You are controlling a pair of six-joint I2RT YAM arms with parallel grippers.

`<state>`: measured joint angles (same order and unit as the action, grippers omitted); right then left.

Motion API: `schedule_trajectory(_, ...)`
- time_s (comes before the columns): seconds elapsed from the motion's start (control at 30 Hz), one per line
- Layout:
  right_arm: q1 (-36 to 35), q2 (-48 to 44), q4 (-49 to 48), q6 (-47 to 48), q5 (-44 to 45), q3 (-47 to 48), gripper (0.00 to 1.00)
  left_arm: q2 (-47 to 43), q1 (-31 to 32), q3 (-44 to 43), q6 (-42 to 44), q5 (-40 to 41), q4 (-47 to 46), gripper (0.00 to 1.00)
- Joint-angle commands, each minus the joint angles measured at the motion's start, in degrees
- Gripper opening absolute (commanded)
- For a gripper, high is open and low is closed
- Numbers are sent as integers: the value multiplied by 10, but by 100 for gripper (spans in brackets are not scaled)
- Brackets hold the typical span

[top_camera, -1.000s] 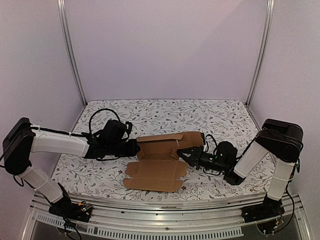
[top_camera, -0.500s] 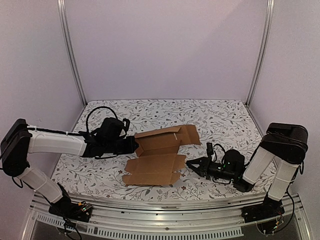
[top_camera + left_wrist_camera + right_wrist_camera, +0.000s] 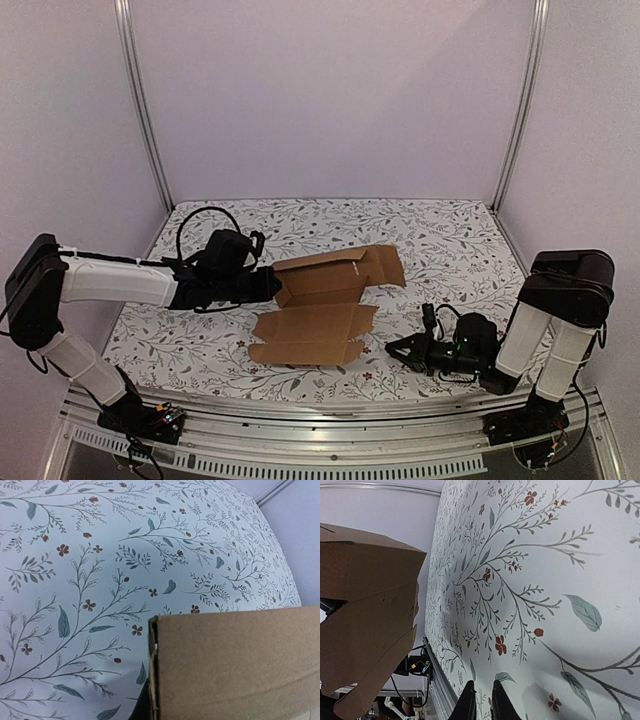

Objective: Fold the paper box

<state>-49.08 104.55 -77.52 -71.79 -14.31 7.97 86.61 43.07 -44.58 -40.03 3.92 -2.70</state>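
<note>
The paper box is a brown cardboard die-cut sheet, partly folded. Its near panel hangs above the table and its far panel stands tilted up. My left gripper is shut on the sheet's left edge. In the left wrist view the cardboard fills the lower right and hides the jaws, with only a dark finger showing. My right gripper lies low on the table to the right of the box, apart from it, jaws nearly together and empty. The right wrist view shows its fingertips and the box at left.
The flowered tablecloth covers the table. A metal rail runs along the near edge, close to my right gripper. Upright frame posts stand at the back corners. Purple walls enclose the space.
My right gripper has let go of the box's right flap, drawn back toward the near right and closed. The box's far panel stays raised in my left gripper.
</note>
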Motion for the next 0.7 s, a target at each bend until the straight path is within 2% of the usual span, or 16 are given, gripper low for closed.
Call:
schedule_trajectory(0.0, -1, 5, -30, 16, -6, -22, 11, 22, 0, -23, 12, 5, -6, 0)
schedule_trajectory(0.33, 31, -14, -30, 25, -23, -71, 13, 62, 7, -53, 13, 4, -9, 0)
schedule_trajectory(0.4, 35, -17, -29, 26, -25, -73, 10, 71, 8, -61, 14, 2, -8, 0)
schedule_trajectory(0.5, 44, -22, -29, 29, -33, -92, 0, 83, 11, -69, 14, 3, -9, 0)
schedule_trajectory(0.67, 59, -33, -29, 35, -59, -99, 0, 99, 15, -84, 15, 6, -9, 0)
